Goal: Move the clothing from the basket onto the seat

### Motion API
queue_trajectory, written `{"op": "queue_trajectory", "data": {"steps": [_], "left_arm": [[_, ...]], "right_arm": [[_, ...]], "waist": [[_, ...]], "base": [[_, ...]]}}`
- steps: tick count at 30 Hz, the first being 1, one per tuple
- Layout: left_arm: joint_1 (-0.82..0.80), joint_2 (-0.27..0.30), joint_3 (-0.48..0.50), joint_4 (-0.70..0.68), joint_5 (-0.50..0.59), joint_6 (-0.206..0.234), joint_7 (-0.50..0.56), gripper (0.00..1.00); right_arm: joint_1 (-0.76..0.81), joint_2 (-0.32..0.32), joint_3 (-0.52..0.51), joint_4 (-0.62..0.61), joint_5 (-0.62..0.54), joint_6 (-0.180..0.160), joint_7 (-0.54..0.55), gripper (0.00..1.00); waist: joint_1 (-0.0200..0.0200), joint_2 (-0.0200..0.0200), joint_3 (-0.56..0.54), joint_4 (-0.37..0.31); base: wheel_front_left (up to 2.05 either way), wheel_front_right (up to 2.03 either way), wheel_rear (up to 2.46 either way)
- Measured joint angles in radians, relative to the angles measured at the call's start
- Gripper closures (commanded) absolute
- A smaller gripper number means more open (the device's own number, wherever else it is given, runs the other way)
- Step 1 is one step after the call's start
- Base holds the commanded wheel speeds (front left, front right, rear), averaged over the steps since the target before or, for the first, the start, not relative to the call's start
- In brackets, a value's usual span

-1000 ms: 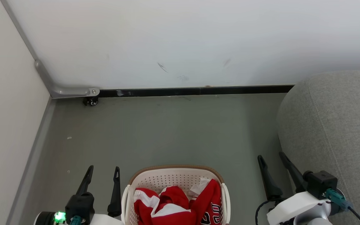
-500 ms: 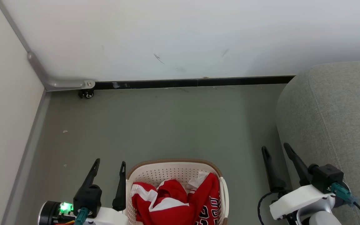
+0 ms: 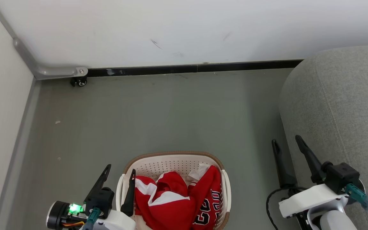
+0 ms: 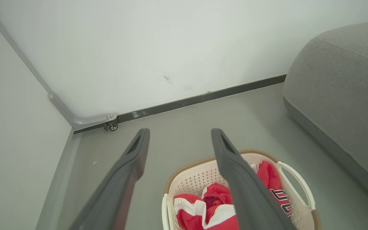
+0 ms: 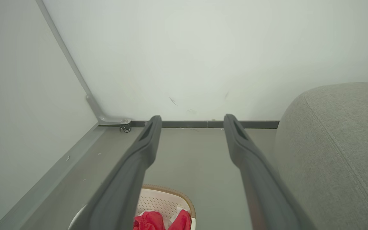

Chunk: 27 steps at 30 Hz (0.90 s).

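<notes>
The cream basket (image 3: 171, 158) with a brown rim stands on the grey floor at the bottom middle of the head view. Red clothing (image 3: 171, 204) with white trim and black-and-white lettering lies crumpled inside it; it also shows as clothing (image 4: 216, 207) in the basket (image 4: 200, 174) in the left wrist view. My left gripper (image 3: 120, 171) is open and empty at the basket's left rim, one finger outside, the other over the rim. My right gripper (image 3: 286, 143) is open and empty, between the basket and the grey seat (image 3: 340, 108) on the right.
A white wall with a black baseboard (image 3: 190, 68) closes off the far side. A pale panel on the left ends in a metal bracket with a small caster (image 3: 79, 81). Bare grey floor (image 3: 171, 111) lies between the basket and the wall.
The head camera has tilted down, so the whole picture slid upward. My left gripper has moved right, to the basket's left rim. My right gripper has kept its place beside the seat.
</notes>
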Motion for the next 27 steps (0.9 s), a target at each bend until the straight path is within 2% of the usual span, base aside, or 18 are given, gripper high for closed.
{"op": "queue_trajectory", "data": {"steps": [16,23,27], "left_arm": [[-0.089,0.019,-0.027,0.077,0.035,-0.022,0.0,0.0],[-0.143,0.041,-0.048,0.102,0.071,-0.027,0.0,0.0],[-0.164,0.051,-0.056,0.126,0.079,-0.044,0.0,0.0]], "right_arm": [[-0.044,0.001,-0.046,-0.086,0.0,0.0,-0.016,0.0],[-0.068,0.001,-0.043,-0.118,0.006,0.0,-0.023,0.0],[-0.084,0.001,-0.036,-0.128,0.013,0.0,-0.024,0.0]], "waist": [[0.0,0.0,0.113,-0.037],[0.0,0.0001,0.174,-0.059],[0.0,0.0,0.211,-0.073]], "base": [[0.0,0.0,0.0],[0.0,0.0,0.0],[0.0,0.0,0.0]]}}
